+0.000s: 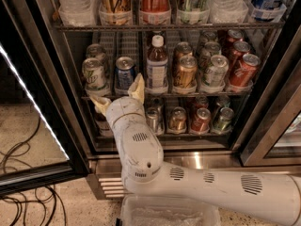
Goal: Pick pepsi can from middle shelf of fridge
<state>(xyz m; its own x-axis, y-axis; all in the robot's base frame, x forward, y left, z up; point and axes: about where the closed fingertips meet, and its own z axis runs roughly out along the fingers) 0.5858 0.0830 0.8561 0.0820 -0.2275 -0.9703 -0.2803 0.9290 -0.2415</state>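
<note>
Middle shelf [188, 94], your front row, left to right: green-and-white can [93, 73], pepsi can [125, 72], white-capped bottle [156, 62], amber can [186, 72], pale can [216, 70], red can [244, 70]. More cans stand behind. You have the gripper [118, 94] at the rail below the pepsi can, fingers spread.

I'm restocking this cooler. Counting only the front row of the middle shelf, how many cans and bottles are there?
pepsi can: 1
other cans: 4
bottle: 1
Total: 6
The open tool is just below the pepsi can, in front of the middle shelf rail.
</note>
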